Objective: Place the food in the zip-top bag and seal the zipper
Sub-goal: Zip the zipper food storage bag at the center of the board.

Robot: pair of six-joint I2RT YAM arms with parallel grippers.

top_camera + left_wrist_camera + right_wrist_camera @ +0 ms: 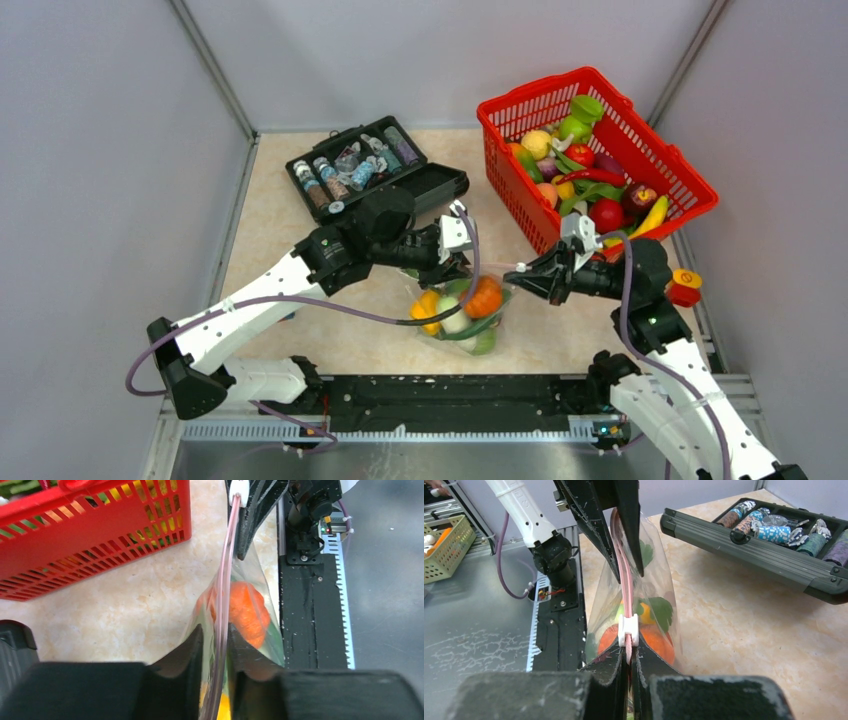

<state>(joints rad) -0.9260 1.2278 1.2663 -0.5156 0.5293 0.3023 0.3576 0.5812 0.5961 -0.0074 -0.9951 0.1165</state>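
Beige table [300,220] is boxed in by grey walls [100,200]. Bag [465,322] is held up mid-table, near front edge, between both grippers. Left gripper [215,627]: jaws a little apart, zipper [225,570] passed between them, small gap seen beside it. Right gripper [629,650]: clamped tight on zipper, just under white slider [629,630]. Orange pumpkin [247,610] and other food are seen inside bag. Red basket [530,90] of toys is set far right. Black case [440,185] of poker chips [350,170] is set behind left arm.
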